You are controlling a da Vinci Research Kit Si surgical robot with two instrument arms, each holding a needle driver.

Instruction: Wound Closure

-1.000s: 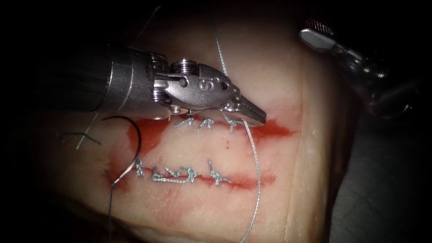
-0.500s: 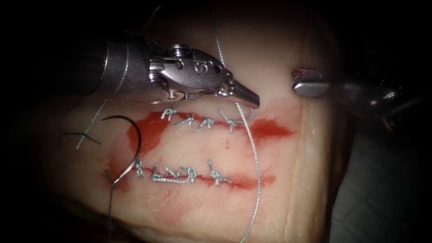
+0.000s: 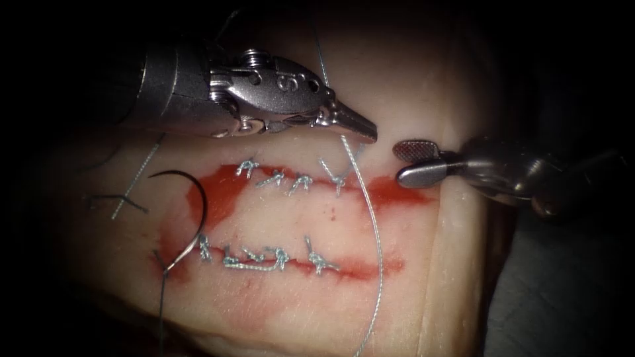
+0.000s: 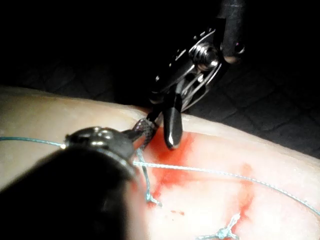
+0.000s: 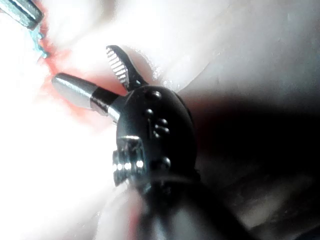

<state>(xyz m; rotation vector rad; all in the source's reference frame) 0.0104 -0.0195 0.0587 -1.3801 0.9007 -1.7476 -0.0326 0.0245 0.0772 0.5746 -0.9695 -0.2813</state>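
Now left claw (image 3: 360, 129) grips thread (image 3: 374, 225); right claw (image 3: 411, 162) agape; needle (image 3: 192, 211) on tissue (image 3: 397, 86).

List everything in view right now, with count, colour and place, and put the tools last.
tissue: one, pale pink, under everything.
cuts: two, red, running left to right, one above the other; both stitched.
stitches: grey-blue knots, four along the upper cut, about four along the lower.
red fluid: patch at the left end of the upper cut.
needle: one, dark, curved, lying free at the left end of the cuts, thread end near the lower cut; it is on the tissue, not in it.
thread: one long grey strand from the left tool's tip down across both cuts.
cut ends of thread: a few, far left.
left tool: jaws shut on the thread, above the upper cut.
right tool: jaws open, holding nothing, right end of the upper cut.
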